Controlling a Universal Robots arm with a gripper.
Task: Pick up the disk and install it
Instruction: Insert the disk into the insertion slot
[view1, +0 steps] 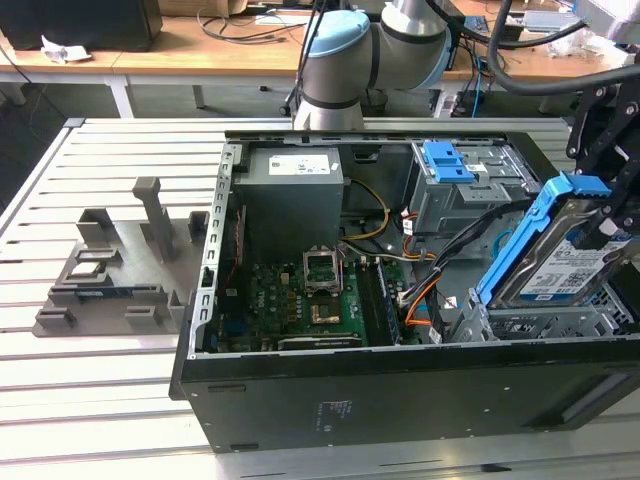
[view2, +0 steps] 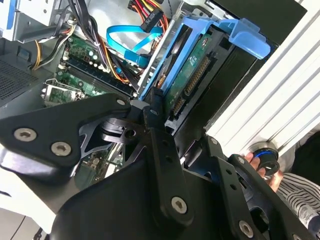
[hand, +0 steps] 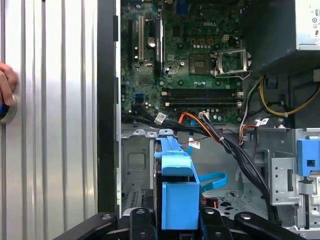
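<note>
**Well, disk tilted over the drive bay, tool clamped on it**

So the disk (view1: 556, 262), a silver hard drive with a white-and-blue label and blue plastic rails, is up in the air. It's tilted steeply at the exterior view's right end of the open black tower case (view1: 400, 400). Its low end points down at the grey metal drive bay (view1: 540, 322) there, and I honestly can't tell if it's touching the metal. The tool (hand: 176, 220) is clenched on the disk. In the first wrist view a black finger (hand: 141, 222) sits on each side of the blue rail. The second wrist view shows the drive's green circuit-board side (view2: 192, 75).

Inside the case:
- There's a green motherboard (view1: 300, 300) with a bare CPU socket (view1: 322, 272).
- A grey power supply (view1: 293, 190) with a white sticker sits on the far side.
- A bundle of orange and black cables (view1: 425, 295) runs between the board and the bay.
- Near the disk is another drive cage (view1: 480, 195) with a bare blue bracket (view1: 447, 160) on top.
- A light-blue flat cable (hand: 214, 178) loops close to the disk's lower end.

The case lies on its side on a slatted aluminium bench (view1: 100, 410). A grey fixture block (view1: 110, 270) is parked near it, on the exterior view's left. A person's hand (hand: 5, 82) is at a round blue-ringed knob (view2: 264, 155) on the bench, just outside the case wall. A striped sleeve (view2: 295, 195) shows beside it.
</note>
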